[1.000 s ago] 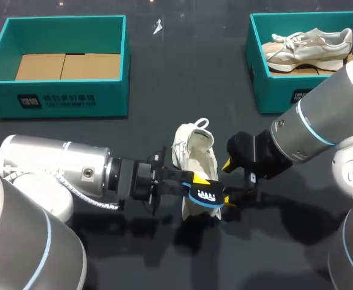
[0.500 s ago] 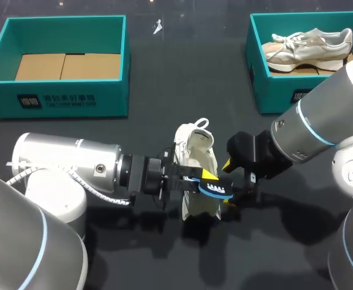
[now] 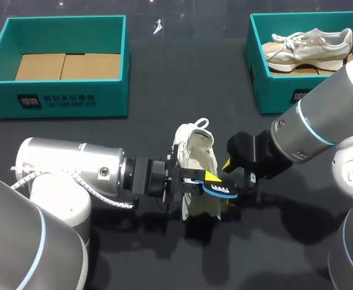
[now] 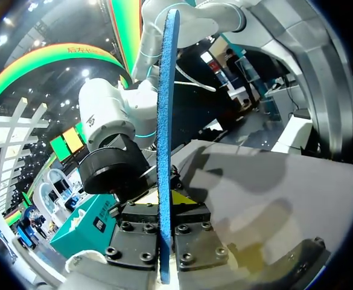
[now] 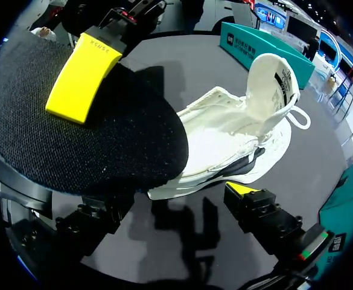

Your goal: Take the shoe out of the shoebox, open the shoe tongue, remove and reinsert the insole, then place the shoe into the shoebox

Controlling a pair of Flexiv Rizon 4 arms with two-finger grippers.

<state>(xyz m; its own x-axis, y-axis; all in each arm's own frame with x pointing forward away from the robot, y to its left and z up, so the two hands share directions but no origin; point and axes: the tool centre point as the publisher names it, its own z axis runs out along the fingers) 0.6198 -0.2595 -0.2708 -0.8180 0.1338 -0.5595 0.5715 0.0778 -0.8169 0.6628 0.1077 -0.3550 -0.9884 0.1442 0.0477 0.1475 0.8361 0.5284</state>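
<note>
Left gripper (image 3: 211,181) is clamped on the insole (image 3: 219,191). In the left wrist view the insole stands edge-on between the two fingers, a thin blue line running straight out ahead of them, with both fingers pressed against its faces. From the head view, the left arm comes in low from the left and the held insole sits over the right side of the white shoe's (image 3: 195,154) front end; whether the insole touches the shoe cannot be told. The shoe rests sole down on the dark table (image 3: 182,84), near its middle, with its mouth gaping upward and its pull-loop end pointing away from both grippers, toward the far side. The right gripper (image 3: 229,184) sits just beside the shoe's right flank with its fingers spread wide and nothing gripped between them. In the right wrist view one yellow tip shows close to the shoe's dark sole edge, while the other finger lies under the insole's black speckled face, on which one yellow left finger (image 5: 82,75) lies flat. At the far left stands a teal shoebox (image 3: 61,99) showing its cardboard floor. At the far right a second teal shoebox (image 3: 273,90) holds another pale shoe (image 3: 312,43) lying on its side, well apart from the grippers.
</note>
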